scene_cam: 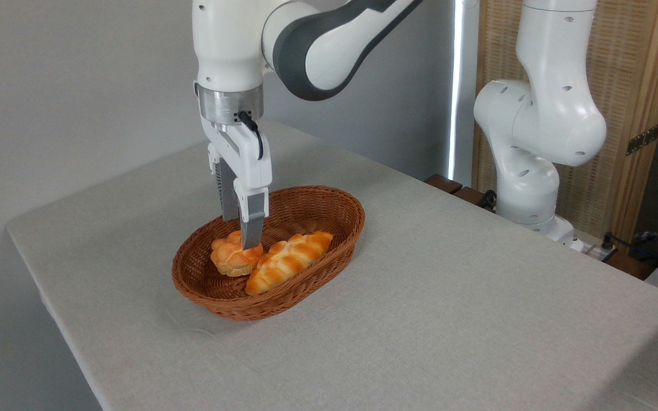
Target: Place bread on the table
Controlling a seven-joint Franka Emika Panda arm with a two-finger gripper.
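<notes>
Golden-orange knotted round bun (232,256) in brown oval wicker basket (329,201), frame centre-left, on grey cloth tabletop (477,297); gripper (243,242) fingers straddle its top, grip unclear.

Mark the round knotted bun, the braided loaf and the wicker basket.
round knotted bun (229,260): fixed camera, its left lobes beside the tool.
braided loaf (289,260): fixed camera, middle of its top.
wicker basket (337,198): fixed camera, far right rim.
</notes>
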